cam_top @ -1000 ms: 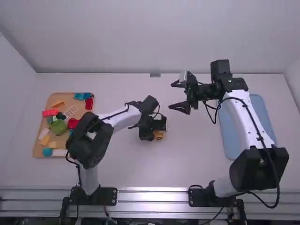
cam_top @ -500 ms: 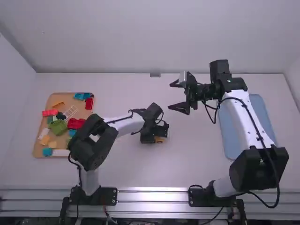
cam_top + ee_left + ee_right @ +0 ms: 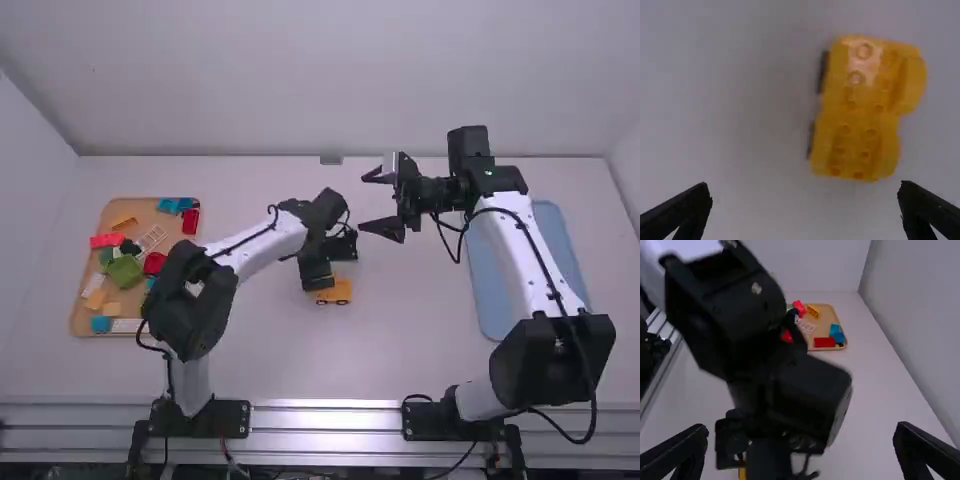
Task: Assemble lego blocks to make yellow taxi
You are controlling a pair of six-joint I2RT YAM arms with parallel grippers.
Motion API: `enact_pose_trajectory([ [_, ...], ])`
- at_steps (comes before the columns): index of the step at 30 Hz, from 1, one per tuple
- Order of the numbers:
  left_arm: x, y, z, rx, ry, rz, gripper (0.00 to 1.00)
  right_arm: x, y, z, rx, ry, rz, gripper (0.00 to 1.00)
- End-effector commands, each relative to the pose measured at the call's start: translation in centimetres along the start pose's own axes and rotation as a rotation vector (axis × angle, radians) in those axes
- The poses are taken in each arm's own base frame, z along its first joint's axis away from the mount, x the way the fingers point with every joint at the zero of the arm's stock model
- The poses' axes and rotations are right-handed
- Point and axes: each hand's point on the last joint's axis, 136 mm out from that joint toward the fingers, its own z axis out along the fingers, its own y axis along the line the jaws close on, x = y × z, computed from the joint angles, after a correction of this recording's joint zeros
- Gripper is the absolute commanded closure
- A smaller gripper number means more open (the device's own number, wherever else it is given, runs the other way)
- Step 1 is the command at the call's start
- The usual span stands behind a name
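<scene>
Yellow taxi point(image 3: 857, 107) is sitting on desk point(image 3: 260, 360) nr L hand point(image 3: 805, 186), which is gaping wide & holding nothing. R hand point(image 3: 370, 204) is also hanging wide open, empty, a bit off. Wheels point(image 3: 341, 302) & low body are looking joined; upper build prob. needing more. Spare blocks point(image 3: 125, 271) are lying in tray point(image 3: 143, 210), well apart from L hand.

1 blue tray point(image 3: 491, 298) — right side, white table point(image 3: 410, 355)

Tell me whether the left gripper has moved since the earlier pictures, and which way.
Yes: in the high view, the left gripper has moved farther from the metal rail along the table's near edge.
</scene>
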Motion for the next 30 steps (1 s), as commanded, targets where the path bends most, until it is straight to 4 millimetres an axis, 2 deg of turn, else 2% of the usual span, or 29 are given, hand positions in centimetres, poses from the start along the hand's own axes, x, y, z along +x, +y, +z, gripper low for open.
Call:
enact_pose_trajectory([
  [1,1.1,4.2,-4.2,-0.158,-0.034,-0.332,0.01,-2.0,0.5,0.0,-0.006,-0.020,-0.056,0.01],
  [3,1.7,5.2,-5.1,-0.204,-0.039,-0.422,0.01,-2.0,0.5,0.1,-0.006,-0.016,-0.060,0.01],
  [4,2.6,6.5,-7.3,-0.272,-0.069,-0.555,0.01,-2.0,0.5,0.5,-0.005,-0.008,-0.077,0.01],
  [5,2.9,7.0,-8.7,-0.297,-0.098,-0.617,0.01,-2.0,0.4,0.7,-0.003,0.001,-0.087,0.01],
  [6,3.0,7.0,-8.9,-0.301,-0.103,-0.625,0.01,-2.0,0.4,0.7,-0.003,0.001,-0.088,0.01],
  [9,4.3,7.8,-13.3,-0.364,-0.200,-0.782,0.01,-2.1,0.5,1.3,-0.006,0.012,-0.113,0.01],
  [11,5.3,8.1,-14.9,-0.400,-0.223,-0.844,0.01,-2.2,0.6,1.4,-0.011,0.009,-0.124,0.01],
  [12,6.4,8.4,-16.3,-0.439,-0.240,-0.919,0.01,-2.3,0.6,1.5,-0.012,0.007,-0.127,0.01],
  [14,10.8,9.2,-19.6,-0.581,-0.270,-1.177,0.01,-2.3,0.5,1.5,-0.009,0.007,-0.133,0.01],
  [15,12.1,9.2,-20.3,-0.614,-0.276,-1.243,0.01,-2.3,0.5,1.5,-0.009,0.005,-0.132,0.01],
  [19,19.9,8.1,-23.9,-0.767,-0.270,-1.593,0.01,-2.4,0.3,1.5,-0.004,0.002,-0.141,0.01],
  [22,24.0,6.7,-25.3,-0.826,-0.263,-1.808,0.01,-2.5,0.3,1.5,-0.003,0.001,-0.148,0.01],
  [26,28.2,4.6,-26.6,-0.872,-0.243,-2.010,0.01,-2.7,0.4,1.8,-0.008,-0.002,-0.162,0.01],
  [30,30.9,2.9,-27.0,-0.914,-0.178,-2.127,0.01,-2.7,0.3,1.7,-0.005,-0.003,-0.166,0.01],
])
